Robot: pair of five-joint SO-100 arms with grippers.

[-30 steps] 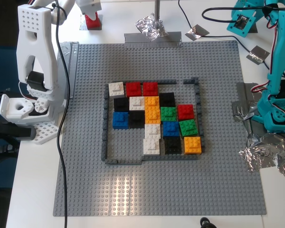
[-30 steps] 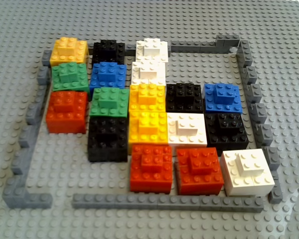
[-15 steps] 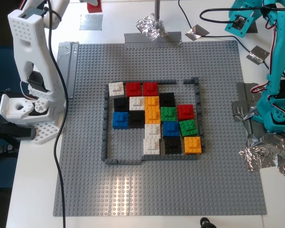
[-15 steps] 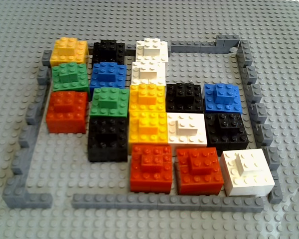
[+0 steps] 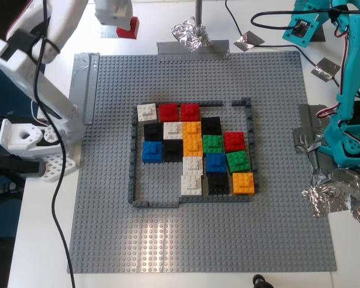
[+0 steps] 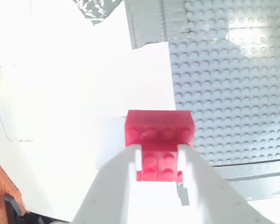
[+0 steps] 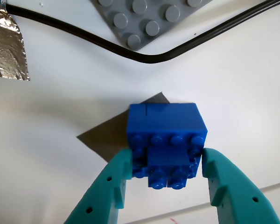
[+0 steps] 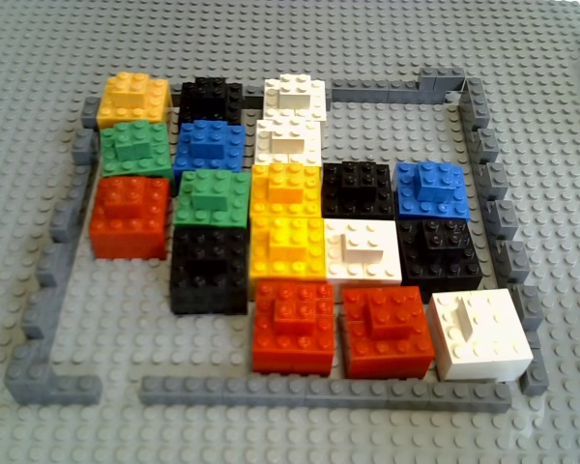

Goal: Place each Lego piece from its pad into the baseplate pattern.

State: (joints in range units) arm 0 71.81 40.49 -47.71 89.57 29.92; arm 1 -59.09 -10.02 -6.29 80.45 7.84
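Red studded brick (image 6: 159,133) clamped in my second gripper (image 6: 159,161); blue brick (image 7: 166,135) seemingly clenched in my first gripper (image 7: 167,170).

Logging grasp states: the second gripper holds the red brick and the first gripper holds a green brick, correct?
Not quite. My second gripper does hold the red brick, but the first wrist view shows my first gripper closed on a blue brick, not a green one.
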